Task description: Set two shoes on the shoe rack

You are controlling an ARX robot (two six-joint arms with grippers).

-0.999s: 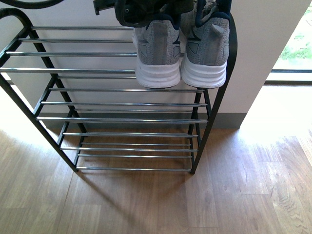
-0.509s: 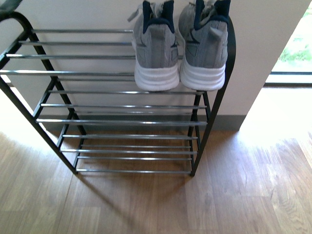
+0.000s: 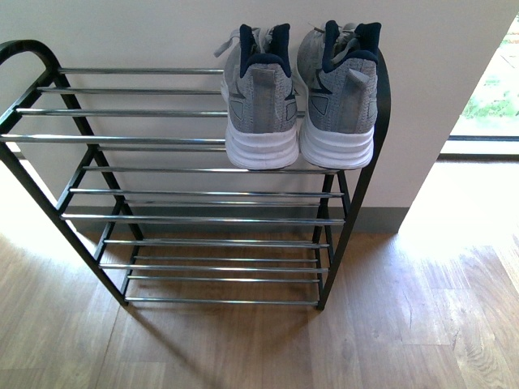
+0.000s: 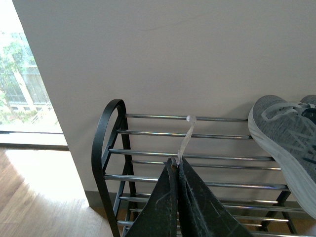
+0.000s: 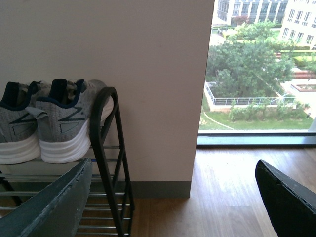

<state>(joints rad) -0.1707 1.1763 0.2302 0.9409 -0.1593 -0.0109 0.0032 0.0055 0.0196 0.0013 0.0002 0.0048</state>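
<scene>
Two grey knit sneakers, left (image 3: 259,97) and right (image 3: 340,93), with navy lining and white soles stand side by side, heels toward me, at the right end of the top shelf of the shoe rack (image 3: 146,139). They also show in the right wrist view (image 5: 64,123), and one shows in the left wrist view (image 4: 289,143). No gripper is in the front view. My left gripper (image 4: 176,165) is shut and empty, off the rack's left half. My right gripper (image 5: 173,197) is open and empty, to the right of the rack. The pale blue slides are out of view.
The rack stands against a cream wall (image 3: 162,32) on a wooden floor (image 3: 389,324). Its lower shelves (image 3: 203,219) hold nothing. A floor-level window (image 3: 486,97) lies to the right of the wall's corner; another window (image 4: 24,84) shows left of the rack.
The left gripper that was over the sneakers has withdrawn out of the front view. The view has shifted so the rack and sneakers sit lower in the picture. The sneakers stay on the top shelf.
</scene>
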